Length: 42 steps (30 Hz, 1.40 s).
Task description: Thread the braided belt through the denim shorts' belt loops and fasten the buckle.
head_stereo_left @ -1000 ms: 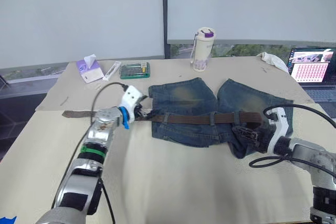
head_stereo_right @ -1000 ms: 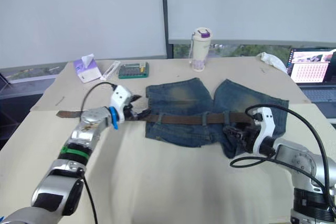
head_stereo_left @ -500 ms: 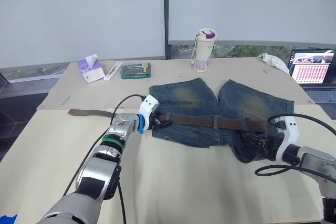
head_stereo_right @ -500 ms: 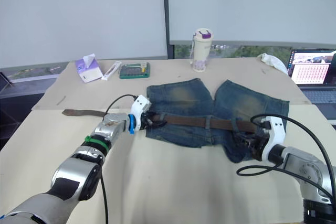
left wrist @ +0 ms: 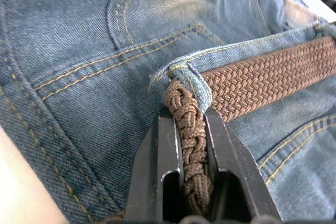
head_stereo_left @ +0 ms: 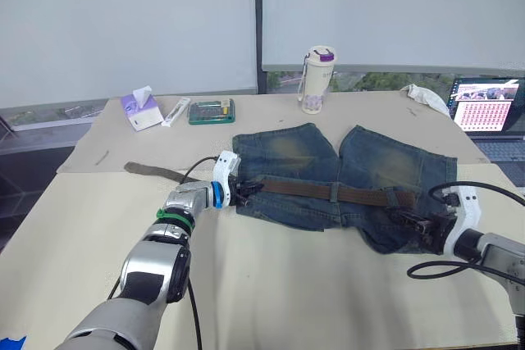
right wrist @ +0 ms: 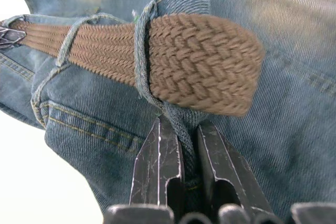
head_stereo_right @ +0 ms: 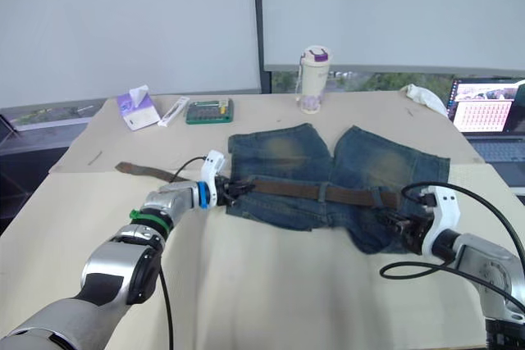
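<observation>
The denim shorts [head_stereo_left: 287, 149] lie flat on the table with the waistband toward me. Along the waistband the braided belt [head_stereo_left: 303, 189] runs under several belt loops [left wrist: 191, 80]. Its free tail [head_stereo_left: 143, 171] trails off to the left on the table. My left gripper [head_stereo_left: 248, 190] sits at the waistband's left end, shut on the belt [left wrist: 191, 129] just outside a loop. At the right end, my right gripper [head_stereo_left: 412, 221] is shut on a fold of denim [right wrist: 184, 124] under a loop [right wrist: 142, 51]. A bend of the belt pokes through that loop. I cannot make out the buckle.
At the back of the table stand a white bottle with a purple lid [head_stereo_left: 316, 79], a tissue pack [head_stereo_left: 139, 108], a white tube [head_stereo_left: 175, 111] and a green box [head_stereo_left: 211, 110]. An open laptop [head_stereo_left: 492, 108] and a white cloth [head_stereo_left: 426, 94] sit at the far right.
My left gripper moved right to the waistband's left end and shut on the belt. The belt's tail slid right. My right gripper drew to the right, still gripping the denim.
</observation>
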Tool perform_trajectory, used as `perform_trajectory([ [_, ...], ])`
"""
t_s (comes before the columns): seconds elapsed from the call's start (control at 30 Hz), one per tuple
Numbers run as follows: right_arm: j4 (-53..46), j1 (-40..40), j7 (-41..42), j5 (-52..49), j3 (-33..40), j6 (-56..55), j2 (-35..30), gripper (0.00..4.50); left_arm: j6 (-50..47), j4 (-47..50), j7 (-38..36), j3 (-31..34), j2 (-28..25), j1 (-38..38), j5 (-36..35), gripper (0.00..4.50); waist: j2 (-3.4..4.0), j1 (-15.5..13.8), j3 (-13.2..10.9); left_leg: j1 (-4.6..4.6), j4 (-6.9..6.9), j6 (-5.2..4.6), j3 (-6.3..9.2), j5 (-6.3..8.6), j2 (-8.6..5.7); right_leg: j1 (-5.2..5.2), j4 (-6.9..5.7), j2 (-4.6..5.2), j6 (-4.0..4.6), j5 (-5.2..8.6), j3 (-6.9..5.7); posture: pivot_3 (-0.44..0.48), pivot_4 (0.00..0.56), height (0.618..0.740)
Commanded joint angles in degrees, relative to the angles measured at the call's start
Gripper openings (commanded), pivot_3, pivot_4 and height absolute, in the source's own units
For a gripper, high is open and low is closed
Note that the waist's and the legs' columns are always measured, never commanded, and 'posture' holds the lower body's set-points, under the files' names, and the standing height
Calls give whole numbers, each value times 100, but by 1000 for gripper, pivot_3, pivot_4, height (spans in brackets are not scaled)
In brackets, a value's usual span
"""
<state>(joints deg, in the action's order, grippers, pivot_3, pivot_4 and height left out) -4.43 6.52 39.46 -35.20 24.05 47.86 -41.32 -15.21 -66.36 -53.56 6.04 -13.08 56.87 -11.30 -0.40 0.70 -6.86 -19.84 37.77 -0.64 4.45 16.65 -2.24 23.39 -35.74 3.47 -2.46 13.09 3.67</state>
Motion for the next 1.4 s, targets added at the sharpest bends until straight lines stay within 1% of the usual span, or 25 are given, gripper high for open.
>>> perform_trajectory([
  [0.03, 287, 201, 259, 356, -118, -899, -87, 0, 444, -48, 194, 421, -238, 298, -219, 20, -1, 1, -1, 1, 0, 0, 0, 0, 1, 0, 0, -1, 0, 0, -1, 0, 150, 740],
  [0.13, 910, 505, 518, 1029, -621, -2056, -131, 0, 1016, -255, 561, 601, -334, 520, -163, 20, -3, 11, -2, 4, 1, 1, -4, 0, 1, -1, 0, -1, 0, 0, -1, 0, 150, 740],
  [0.17, 1069, 586, 558, 1151, -703, -2295, -124, 0, 1149, -303, 599, 622, -349, 562, -139, 20, -2, 8, -2, 6, 1, 1, -5, 0, 1, 0, -1, -1, 0, 0, -1, 0, 150, 740],
  [0.2, 1389, 756, 615, 1359, -805, -2866, -85, 0, 1384, -310, 485, 701, -397, 649, -189, 20, 0, 3, -1, 6, 0, 1, -5, 0, 1, 0, 0, -1, 0, 0, -1, 0, 150, 740],
  [0.3, 2151, 880, 1033, 1989, -1065, -5107, -77, 0, 1594, -169, -396, 1009, -636, 721, -556, 20, -3, 16, -5, 8, 1, 5, -6, -3, -2, 3, 1, 3, 1, -1, 2, 0, 150, 740],
  [0.4, 2613, 668, 1455, 2300, -1198, -6701, -165, 0, 1754, 87, -1699, 821, -884, 395, -529, 20, -1, 36, -4, 11, -2, 4, -21, -2, 1, 3, 0, -4, 0, 0, -2, 0, 150, 740],
  [0.43, 2715, 620, 1524, 2342, -1198, -7036, -172, 0, 1753, 146, -1975, 767, -945, 310, -513, 20, 1, 40, -3, 11, -2, 4, -22, -2, 2, 2, 0, -5, 0, 0, -4, 0, 150, 740],
  [0.5, 2770, 279, 1546, 2678, -1212, -8595, -225, 0, 1561, 516, -2885, 630, -1171, -101, -576, 20, 7, 33, 0, 14, -2, 4, -24, -2, 2, -2, 0, -3, 1, 0, -3, 0, 150, 740],
  [0.57, 3012, -61, 1684, 2957, -1358, -10368, -374, 0, 1557, 1061, -3649, 317, -1387, -648, -636, 20, 10, 56, -2, 25, -3, 0, -25, 0, 2, -11, 1, -4, 1, 0, -2, 0, 150, 740],
  [0.6, 3222, -133, 1714, 3043, -1460, -11094, -468, 0, 1443, 1425, -3800, 1, -1548, -950, -840, 20, 9, 80, -4, 29, -3, -2, -25, 2, 2, -14, 1, -4, 1, 1, -1, 0, 150, 740],
  [0.7, 3864, -105, 1513, 3369, -1638, -12642, -717, 0, 1218, 2313, -3894, -934, -2106, -1670, -1453, 20, 2, 149, -14, 50, -4, -7, -12, 5, 7, -28, -2, -6, 0, 2, 11, 0, 150, 740],
  [0.8, 4277, -51, 1263, 3871, -1611, -13883, -918, 0, 1520, 2563, -3894, -1732, -2648, -1991, -1759, 20, -3, 148, -17, 56, -1, -8, -1, 5, 13, -31, -2, -5, 1, 3, 17, 0, 150, 740],
  [0.87, 4136, -278, 1071, 4332, -1566, -14036, -1015, 0, 1710, 2520, -3894, -2166, -2914, -2025, -1838, 20, -3, 144, -17, 62, -1, -9, -1, 6, 12, -32, 0, -5, 5, 7, 18, 0, 150, 740],
  [0.9, 4075, -414, 930, 4575, -1536, -14036, -1059, 0, 1941, 2439, -3894, -2355, -3002, -2023, -1801, 988, -2, 142, -17, 64, -1, -12, 0, 8, 6, -32, 0, -5, 8, 12, 18, 0, 150, 740],
  [0.97, 4066, -551, 603, 5060, -1397, -14036, -1117, 0, 2226, 2329, -3894, -2659, -3134, -2012, -1815, 1629, -2, 138, -17, 69, -1, -23, 1, 14, -1, -32, 1, -5, 16, 25, 18, 0, 150, 740],
  [1.03, 4364, -550, 279, 5399, -1268, -14036, -1192, 1008, 2302, 2278, -3894, -2877, -3226, -1986, -1938, 2354, -3, 150, -17, 71, -1, -25, 0, 16, -5, -31, 0, -5, 22, 31, 22, 0, 150, 740],
  [1.07, 4684, -545, 136, 5331, -1418, -14036, -1318, 1246, 2297, 2293, -3894, -3016, -3318, -1992, -2015, 2608, -3, 152, -17, 72, -1, -26, -1, 16, -6, -31, 1, -5, 24, 32, 24, 0, 150, 740],
  [1.1, 4999, -571, 28, 5117, -1810, -14036, -1531, 1679, 2214, 2339, -3894, -3116, -3409, -2002, -2132, 3012, -2, 152, -18, 72, 0, -26, -2, 16, -7, -33, 2, -5, 25, 33, 25, 0, 150, 740],
  [1.13, 5261, -632, -18, 4795, -2238, -13960, -1730, 1972, 2077, 2401, -3894, -3200, -3500, -2010, -2265, 3298, -2, 155, -18, 76, 0, -26, -3, 16, -9, -36, 2, -4, 27, 35, 27, 0, 150, 740],
  [1.2, 5529, -666, -250, 4407, -2860, -13997, -2049, 2706, 1841, 2518, -3894, -3370, -3669, -2003, -2505, 4022, -5, 175, -20, 81, 0, -32, -10, 19, -6, -43, 0, -4, 33, 42, 29, 0, 150, 740],
  [1.23, 5285, -855, 336, 3433, -3119, -13277, -2152, 3028, 1766, 2553, -3894, -3445, -3769, -1993, -2609, 4329, -8, 181, -21, 89, 0, -39, -10, 24, -6, -53, 0, -5, 36, 47, 28, 0, 150, 740],
  [1.27, 4950, -1050, 938, 2529, -3436, -12686, -2345, 3348, 1727, 2569, -3894, -3489, -3838, -1974, -2693, 4500, -14, 183, -26, 103, 0, -55, -8, 33, -5, -69, 2, -6, 38, 52, 28, 0, 150, 740],
  [1.3, 4536, -1196, 1646, 1486, -3340, -11708, -2386, 3667, 1712, 2581, -3894, -3527, -3898, -1958, -2761, 4500, -21, 181, -31, 117, 0, -68, -6, 40, -1, -99, 8, -8, 39, 57, 28, 0, 150, 740],
  [1.33, 4137, -1339, 2349, 643, -3239, -10801, -2503, 3667, 1687, 2622, -3894, -3558, -3957, -1958, -2835, 4500, -32, 177, -39, 146, -1, -91, 0, 54, 9, -137, 12, -9, 40, 69, 28, 0, 150, 740],
  [1.4, 3392, -1638, 3270, -515, -2841, -9152, -2716, 3667, 1556, 2729, -3894, -3561, -4034, -1970, -3031, 4500, -21, 162, -46, 150, -1, -104, 4, 62, 24, -177, 18, -5, 45, 79, 30, 0, 150, 740],
])
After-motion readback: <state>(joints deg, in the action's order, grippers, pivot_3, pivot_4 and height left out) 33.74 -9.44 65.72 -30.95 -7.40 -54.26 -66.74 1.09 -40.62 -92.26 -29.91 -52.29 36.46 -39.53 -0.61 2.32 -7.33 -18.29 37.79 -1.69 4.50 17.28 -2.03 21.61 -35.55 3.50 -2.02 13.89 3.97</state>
